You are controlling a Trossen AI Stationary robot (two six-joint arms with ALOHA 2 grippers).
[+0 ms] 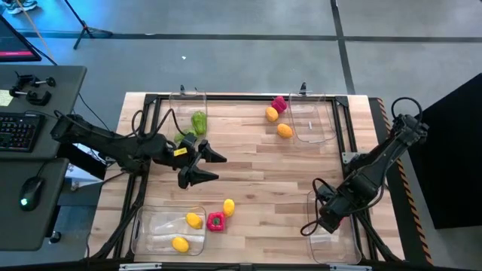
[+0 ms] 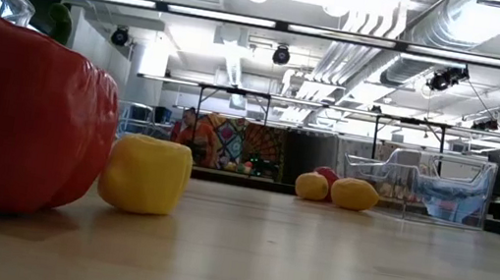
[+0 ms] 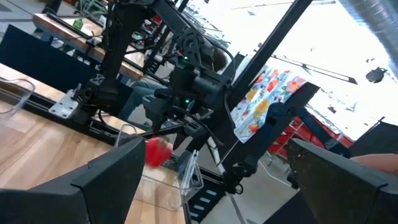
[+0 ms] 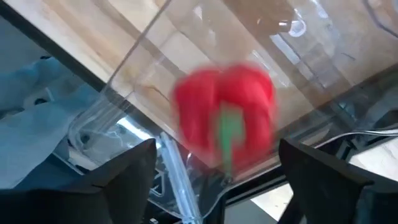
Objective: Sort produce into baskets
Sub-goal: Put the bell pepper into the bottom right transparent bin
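My right gripper (image 1: 316,222) hangs open over the near right basket (image 1: 339,241). In the right wrist view (image 4: 217,180) a blurred red pepper (image 4: 224,118) shows between and beyond its fingers, touching neither, over the basket's clear wall (image 4: 143,56). It also shows in the left wrist view (image 3: 158,151). My left gripper (image 1: 207,167) is open and empty above mid-table. Yellow pieces (image 1: 194,220) lie in the near left basket (image 1: 151,226). A magenta-red pepper (image 1: 216,222) and a yellow piece (image 1: 229,205) rest on the table beside it.
The far left basket (image 1: 184,102) holds green produce (image 1: 199,120). The far right basket (image 1: 320,124) has an orange piece (image 1: 284,130) at its edge, with an orange piece (image 1: 271,114) and a magenta one (image 1: 279,104) beside it. A black frame (image 1: 248,98) borders the table.
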